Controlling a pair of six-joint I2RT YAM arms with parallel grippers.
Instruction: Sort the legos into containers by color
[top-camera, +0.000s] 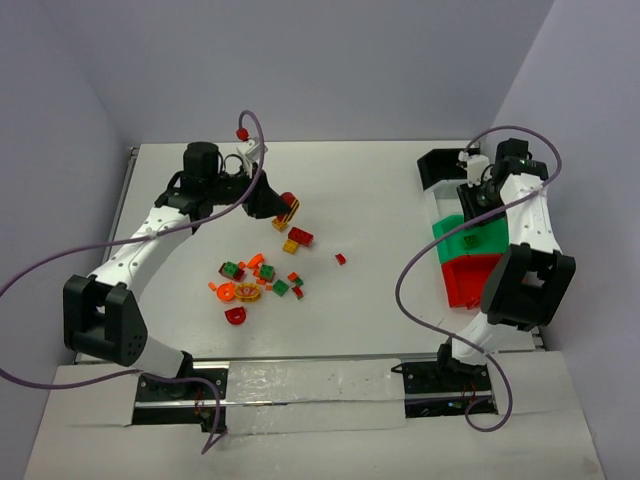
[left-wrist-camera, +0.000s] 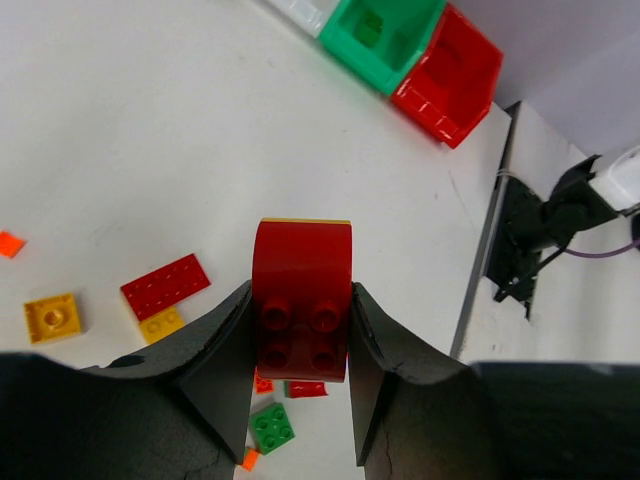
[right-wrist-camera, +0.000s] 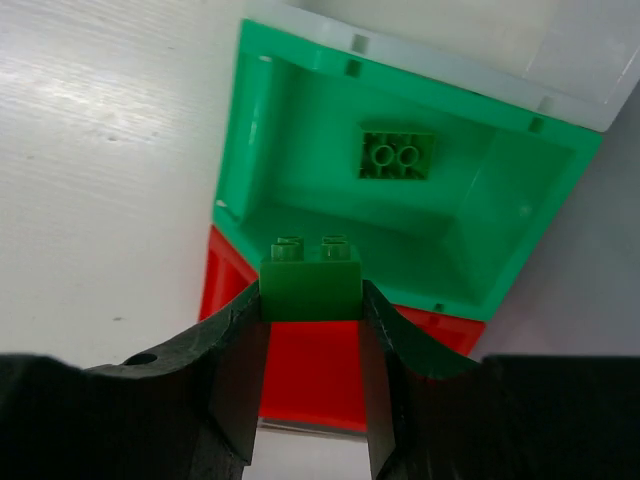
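Two grips | left fingers (left-wrist-camera: 215, 360) clamp red brick (left-wrist-camera: 301, 300) | right fingers (right-wrist-camera: 235, 370) clamp green brick (right-wrist-camera: 311, 287)

You have the row of bins (top-camera: 447, 232) along the right edge of the table (top-camera: 380, 190), running near to far. The heap of bricks (top-camera: 262, 277) lies left of the table's middle. A stray brick (top-camera: 340, 259) sits apart, between the heap and the bins. Your left gripper (left-wrist-camera: 300, 335) hangs at the heap's far side, the first held brick (left-wrist-camera: 301, 290) between its fingers. Your right gripper (right-wrist-camera: 312, 315) is above the seam between the nearest bin (right-wrist-camera: 310, 385) and the second bin (right-wrist-camera: 260, 170), gripping the second held brick (right-wrist-camera: 311, 288). A lone brick (right-wrist-camera: 397, 155) lies inside the second bin.
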